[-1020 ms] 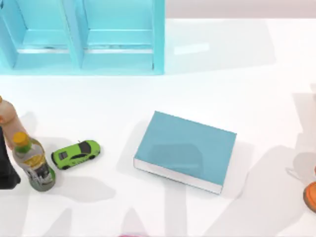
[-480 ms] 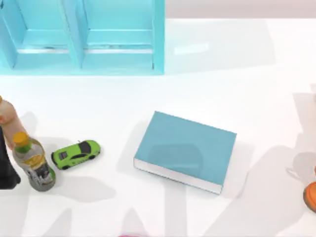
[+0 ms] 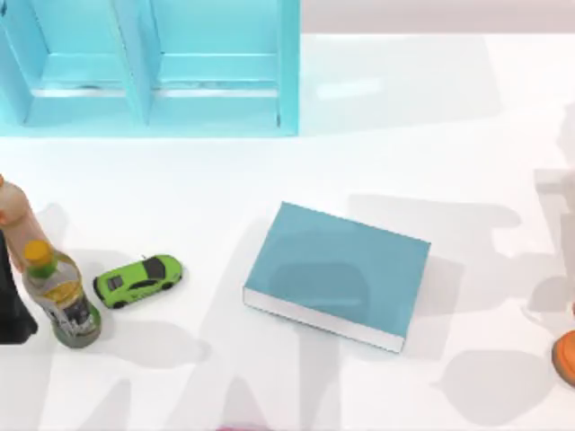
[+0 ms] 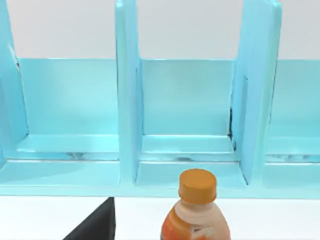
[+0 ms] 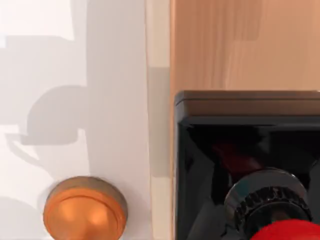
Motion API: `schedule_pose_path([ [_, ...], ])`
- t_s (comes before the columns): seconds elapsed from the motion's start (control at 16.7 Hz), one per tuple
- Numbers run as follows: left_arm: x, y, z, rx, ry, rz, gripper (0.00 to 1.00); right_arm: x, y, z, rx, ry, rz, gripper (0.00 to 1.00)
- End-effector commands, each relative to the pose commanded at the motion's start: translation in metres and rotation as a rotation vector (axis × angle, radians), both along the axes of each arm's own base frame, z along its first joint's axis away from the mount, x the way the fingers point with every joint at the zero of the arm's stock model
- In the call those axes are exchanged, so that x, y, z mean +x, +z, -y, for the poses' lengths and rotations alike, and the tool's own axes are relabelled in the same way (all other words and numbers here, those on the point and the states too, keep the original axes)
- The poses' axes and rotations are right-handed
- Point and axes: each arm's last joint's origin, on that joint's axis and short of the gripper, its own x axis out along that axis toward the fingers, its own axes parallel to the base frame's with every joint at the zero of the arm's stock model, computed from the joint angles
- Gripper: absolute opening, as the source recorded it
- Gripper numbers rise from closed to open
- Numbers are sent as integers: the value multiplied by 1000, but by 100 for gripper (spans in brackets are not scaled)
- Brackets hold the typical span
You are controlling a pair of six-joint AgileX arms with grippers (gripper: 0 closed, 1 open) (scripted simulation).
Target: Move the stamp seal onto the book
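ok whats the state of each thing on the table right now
book: closed, flat on the table, nothing on it
green toy car: on its wheels, left of the book
yellow-capped bottle: upright, capped
orange-capped bottle: upright, capped
shelf unit: compartments bare
stamp seal: red knob close under the right wrist camera

book [image 3: 337, 274]: teal hardcover, white page edges, flat, closed, skewed, table centre | stamp seal [image 5: 260, 200]: black block, glossy red knob, close in right wrist view
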Motion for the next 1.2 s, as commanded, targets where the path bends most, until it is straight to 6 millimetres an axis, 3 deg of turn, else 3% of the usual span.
schedule_pose_path([
  [0.18, 0, 0, 0, 0, 0, 0, 100, -10, 41, -43, -4, 9, 11, 0],
  [0.3, 0, 0, 0, 0, 0, 0, 100, -16, 56, -56, -6, 9, 28, 0],
  [0.6, 0, 0, 0, 0, 0, 0, 100, -15, 55, -56, -3, 5, 25, 0],
  [0.78, 0, 0, 0, 0, 0, 0, 100, -5, 46, -78, -2, 8, 10, 0],
  [0.96, 0, 0, 0, 0, 0, 0, 100, 8, 31, -123, -7, 7, 0, 0],
  [1.2, 0, 0, 0, 0, 0, 0, 100, 14, 8, -206, -15, 11, 10, 0],
])
